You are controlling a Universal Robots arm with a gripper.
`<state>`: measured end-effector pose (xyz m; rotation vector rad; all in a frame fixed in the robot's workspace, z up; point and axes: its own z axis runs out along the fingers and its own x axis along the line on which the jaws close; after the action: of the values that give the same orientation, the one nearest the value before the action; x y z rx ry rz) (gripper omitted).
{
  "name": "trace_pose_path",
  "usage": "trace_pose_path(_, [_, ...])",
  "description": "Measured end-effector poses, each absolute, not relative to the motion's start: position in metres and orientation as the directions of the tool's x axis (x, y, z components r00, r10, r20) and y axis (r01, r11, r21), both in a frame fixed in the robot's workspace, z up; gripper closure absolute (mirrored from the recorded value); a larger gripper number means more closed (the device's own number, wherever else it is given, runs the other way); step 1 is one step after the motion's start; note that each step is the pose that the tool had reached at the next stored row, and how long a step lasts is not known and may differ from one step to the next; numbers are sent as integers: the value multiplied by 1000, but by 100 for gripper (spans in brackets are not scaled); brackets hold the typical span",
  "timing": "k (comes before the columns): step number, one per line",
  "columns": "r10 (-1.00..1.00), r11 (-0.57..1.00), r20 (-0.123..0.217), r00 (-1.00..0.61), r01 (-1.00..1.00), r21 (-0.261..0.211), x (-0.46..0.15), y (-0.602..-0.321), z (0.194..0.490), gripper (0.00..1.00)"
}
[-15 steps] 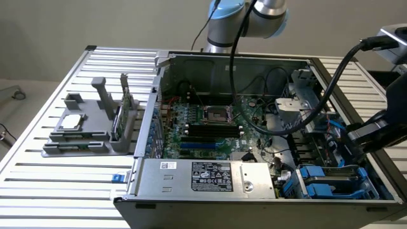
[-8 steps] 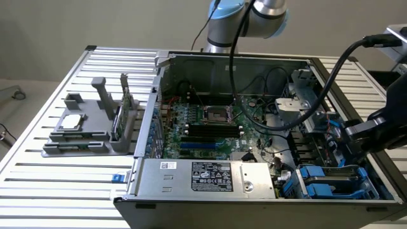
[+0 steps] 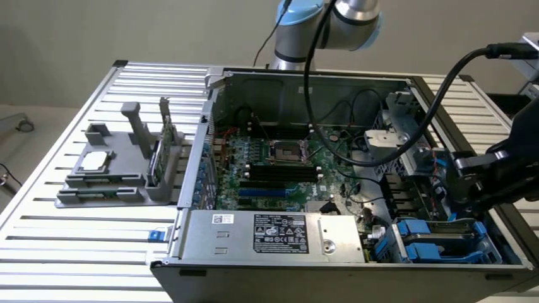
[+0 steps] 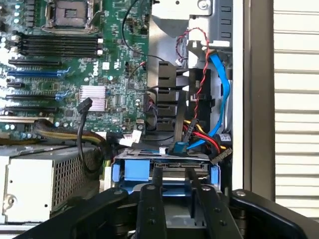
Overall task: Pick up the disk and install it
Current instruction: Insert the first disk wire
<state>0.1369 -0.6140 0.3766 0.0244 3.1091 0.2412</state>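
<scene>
As the arm (image 3: pixel 349 22) dips low, its parted tool (image 4: pixel 174 173) overhangs the disk (image 4: pixel 172 162).

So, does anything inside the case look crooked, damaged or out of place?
Nothing stands out. The disk lies straight in the blue cage, right at the end effector. The cables beside it run loose but look intact.

You see a green motherboard (image 3: pixel 286 161), a blue frame round the silver-grey disk (image 4: pixel 134 170), red, yellow and blue cables (image 4: pixel 204 139), a black gripper (image 4: pixel 173 172), and a table (image 3: pixel 76 252) of silver ribbed slats.
</scene>
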Motion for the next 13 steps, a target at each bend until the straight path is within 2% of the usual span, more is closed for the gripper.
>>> trace_pose_path(1, [36,987,-22,-999,33,154,137,-614,377,64])
trace_pose_path(2, [54,987,-22,-998,50,154,137,-614,377,64])
trace_pose_path(3, [71,986,-22,-997,67,154,137,-614,377,58])
trace_pose_path(13, [251,957,-22,-968,245,154,137,-614,374,60])
